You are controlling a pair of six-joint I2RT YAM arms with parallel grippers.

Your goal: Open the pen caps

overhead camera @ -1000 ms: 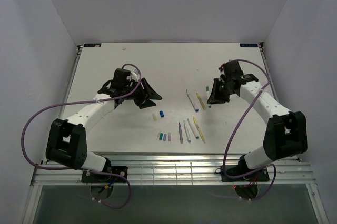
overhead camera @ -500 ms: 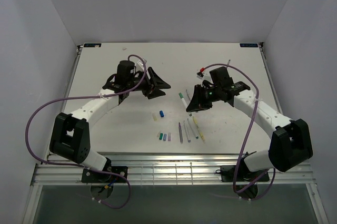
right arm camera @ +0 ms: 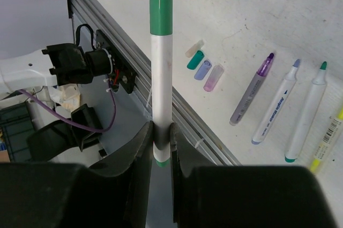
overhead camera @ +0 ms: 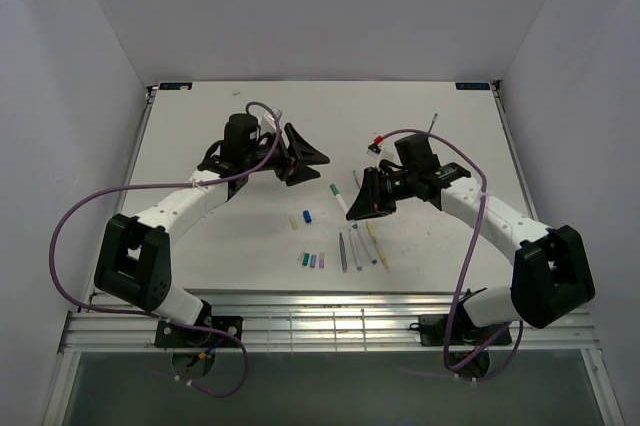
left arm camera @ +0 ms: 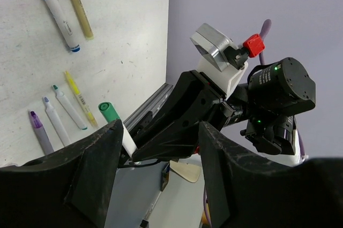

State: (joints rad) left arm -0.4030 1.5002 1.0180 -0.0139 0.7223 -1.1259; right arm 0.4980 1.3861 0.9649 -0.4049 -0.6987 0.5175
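Note:
My right gripper (overhead camera: 358, 204) is shut on a white-barrelled pen (right arm camera: 161, 78) near its lower end. It holds the pen above the table, with the green pen cap (right arm camera: 161, 3) pointing away from the jaws. This green cap (overhead camera: 334, 189) points toward my left gripper (overhead camera: 312, 166), which hovers open and empty a short way off. In the left wrist view the capped pen (left arm camera: 110, 113) shows just past the left fingers (left arm camera: 102, 174). Several uncapped pens (overhead camera: 357, 246) lie side by side below. Loose pen caps lie left of them: yellow (overhead camera: 294, 218), blue (overhead camera: 307, 216), and a row of four (overhead camera: 312, 260).
Two more pens, blue-tipped (left arm camera: 53, 3) and yellow (left arm camera: 77, 3), lie on the white table (overhead camera: 230, 236) beneath the right arm. The metal rail (overhead camera: 330, 321) runs along the near edge. Grey walls enclose the table on three sides.
The right gripper has carried the green-capped pen left toward the table's middle. The left gripper has swung right and further back, and its jaws have spread a little wider.

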